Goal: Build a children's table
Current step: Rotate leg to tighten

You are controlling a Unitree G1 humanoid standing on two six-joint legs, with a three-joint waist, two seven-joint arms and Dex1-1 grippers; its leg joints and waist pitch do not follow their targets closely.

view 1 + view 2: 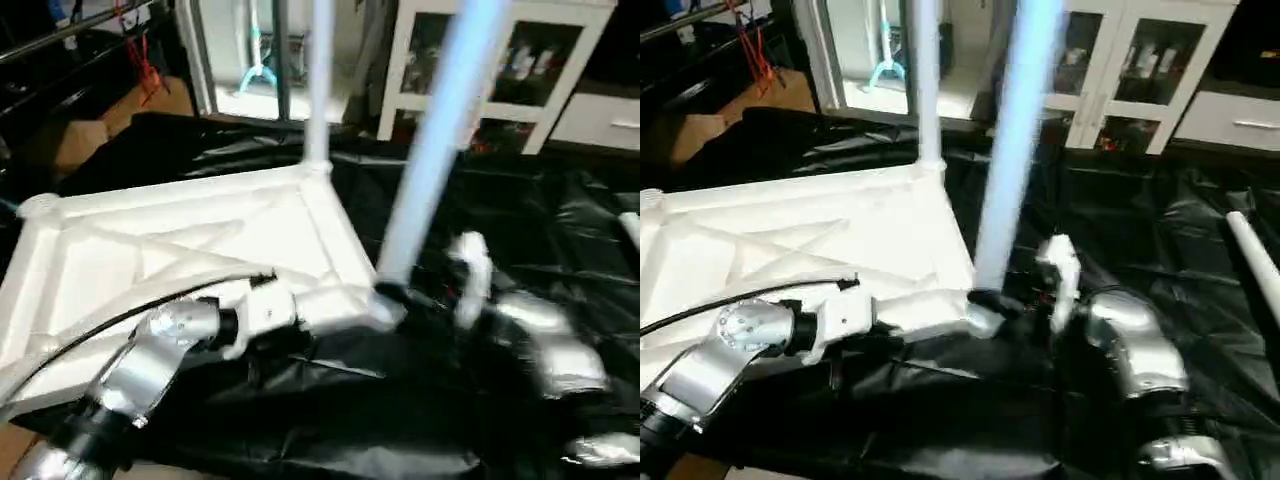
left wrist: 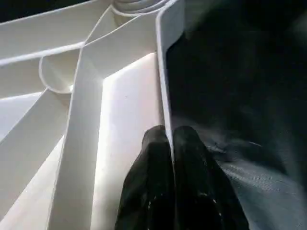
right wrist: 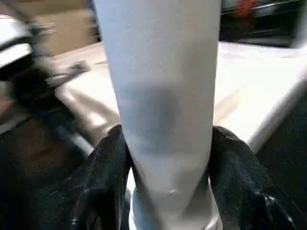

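Your tabletop (image 1: 180, 250) lies underside up on the black sheet (image 1: 520, 210), ribs showing, so the corner sockets face upward for the legs. 1 leg (image 1: 319, 80) stands in the far socket. Your right gripper (image 3: 165, 158) is clamped around a 2nd leg (image 1: 430, 150) just above its base, both fingers (image 3: 108, 172) pressed to its sides, holding it leaning over the near corner socket, probably to steer it in. I judge it is not fully seated, given the tilt. Your left gripper (image 2: 171, 143) pinches the tabletop's near edge wall, fingers closed on it with almost no gap, likely to steady the top against the push. A 3rd leg (image 1: 1255, 255) lies on the sheet to your right.
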